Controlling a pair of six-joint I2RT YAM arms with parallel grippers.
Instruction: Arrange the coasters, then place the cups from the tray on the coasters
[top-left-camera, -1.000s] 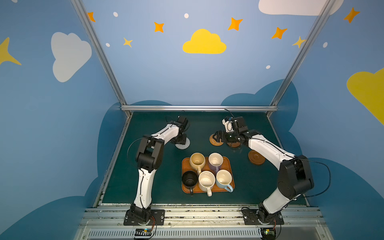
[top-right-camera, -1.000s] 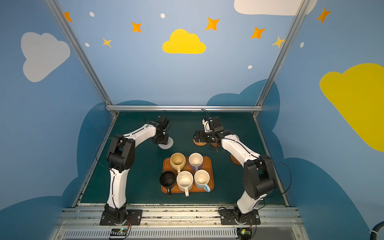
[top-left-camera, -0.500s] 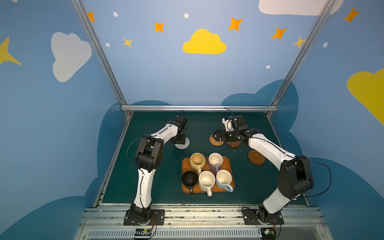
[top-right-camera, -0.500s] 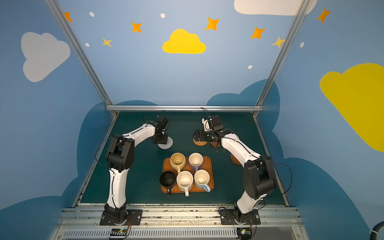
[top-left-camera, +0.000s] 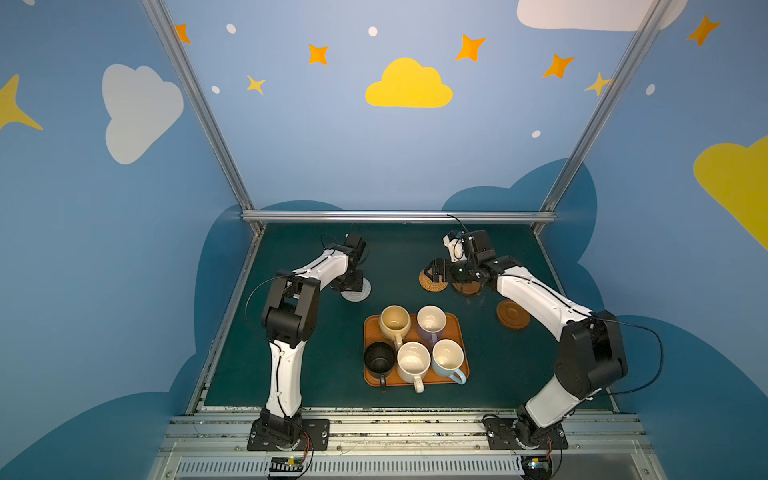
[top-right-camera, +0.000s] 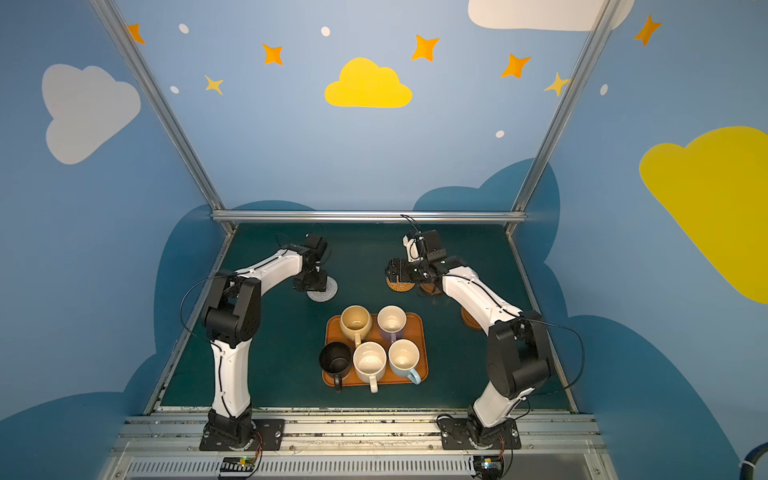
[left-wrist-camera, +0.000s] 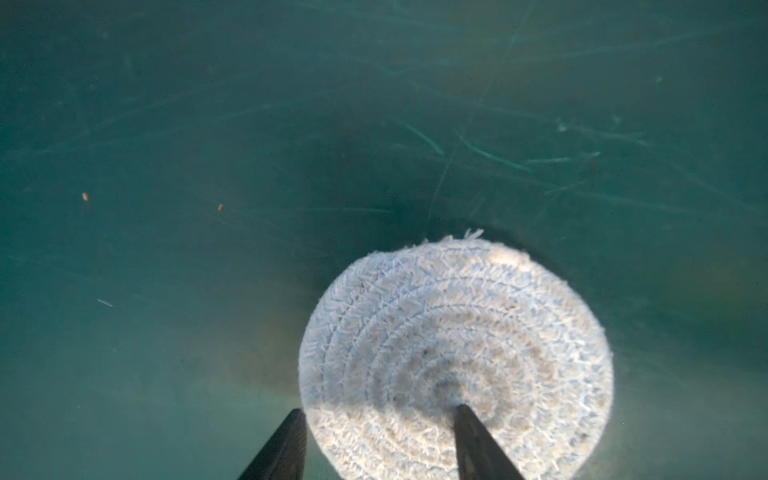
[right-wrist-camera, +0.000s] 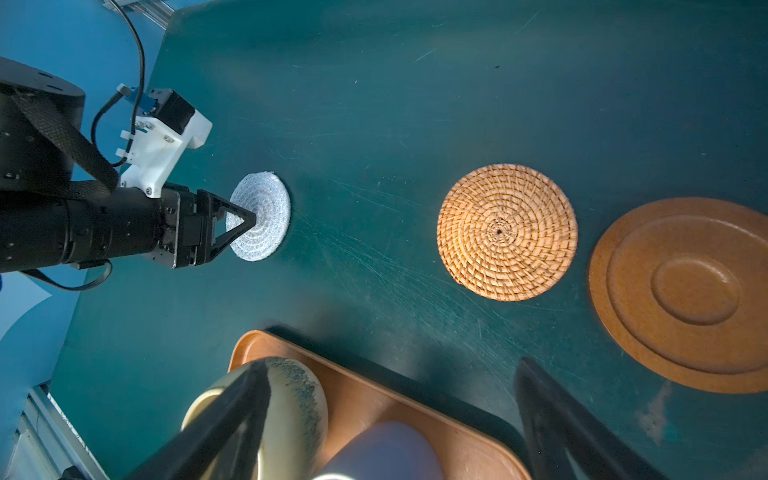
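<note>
Both hold nothing: left gripper (left-wrist-camera: 379, 410) half-spread, seemingly touching the grey-white coaster (left-wrist-camera: 457, 332); right gripper (right-wrist-camera: 394, 363) spread wide.

Cups (top-left-camera: 413, 360) on tray (top-left-camera: 456, 326), coasters (top-left-camera: 359, 293) behind

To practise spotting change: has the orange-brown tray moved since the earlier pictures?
No. The tray lies just as far from the back rail as before, with no shift to either side.

left tool (left-wrist-camera: 379, 410) | jaws slightly wider apart than a second ago | over grey-white coaster (left-wrist-camera: 457, 340)
</note>
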